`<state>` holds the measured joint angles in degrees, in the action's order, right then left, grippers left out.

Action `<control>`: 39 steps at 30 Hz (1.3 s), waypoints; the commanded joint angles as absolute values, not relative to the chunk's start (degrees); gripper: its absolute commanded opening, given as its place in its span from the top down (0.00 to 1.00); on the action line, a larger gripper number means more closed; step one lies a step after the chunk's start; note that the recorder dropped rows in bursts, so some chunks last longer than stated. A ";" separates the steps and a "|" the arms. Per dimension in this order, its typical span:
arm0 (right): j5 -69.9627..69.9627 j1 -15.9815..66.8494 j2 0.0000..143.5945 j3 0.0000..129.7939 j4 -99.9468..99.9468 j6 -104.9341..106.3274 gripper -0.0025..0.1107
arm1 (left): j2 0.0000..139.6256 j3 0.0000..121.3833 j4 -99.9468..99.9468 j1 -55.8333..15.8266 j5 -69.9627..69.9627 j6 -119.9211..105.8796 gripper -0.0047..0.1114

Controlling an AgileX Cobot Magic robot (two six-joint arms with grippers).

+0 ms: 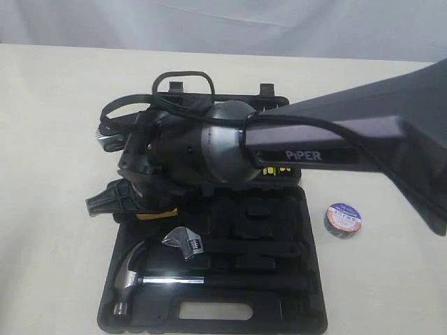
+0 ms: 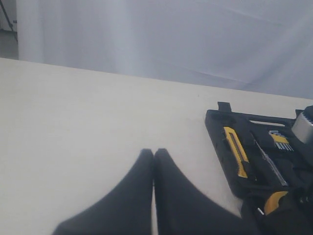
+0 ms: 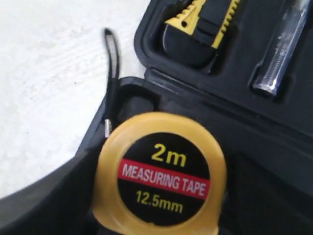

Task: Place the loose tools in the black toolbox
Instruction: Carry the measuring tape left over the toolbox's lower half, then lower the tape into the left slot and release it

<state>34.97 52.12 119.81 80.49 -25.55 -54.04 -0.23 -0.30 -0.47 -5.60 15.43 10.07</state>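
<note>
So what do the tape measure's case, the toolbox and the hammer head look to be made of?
The tape measure case looks like yellow plastic, smooth with a soft sheen. The toolbox seems matte black moulded plastic, judging by its formed slots. The hammer head is polished metal, probably steel, given its bright reflections.

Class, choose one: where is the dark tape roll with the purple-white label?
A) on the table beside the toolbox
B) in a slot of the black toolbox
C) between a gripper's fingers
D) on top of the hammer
A: the tape roll lies on the bare table, just apart from the black toolbox.
</note>
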 commanded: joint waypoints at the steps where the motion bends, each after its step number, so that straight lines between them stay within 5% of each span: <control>1: 35.45 52.25 120.16 80.45 -23.88 -54.22 0.35 | 0.00 0.00 0.00 -5.93 15.61 10.05 0.96; 5: 36.13 52.25 120.16 80.56 -23.25 -54.34 0.28 | 0.00 0.00 0.00 -5.93 15.61 10.05 0.96; 23: 43.89 52.72 114.14 84.16 -23.22 -46.44 0.29 | 0.00 0.00 0.00 -5.93 15.61 10.05 0.96; 26: 47.44 52.72 113.61 84.16 -22.97 -42.91 0.44 | 0.00 0.00 0.00 -5.93 15.61 10.05 0.96; 30: 50.34 52.72 113.75 83.70 -19.80 -33.19 0.93 | 0.00 0.00 0.00 -5.93 15.61 10.05 0.96; 39: 36.90 52.72 115.18 77.87 -15.07 -27.03 0.98 | 0.00 0.00 0.00 -5.93 15.61 10.05 0.96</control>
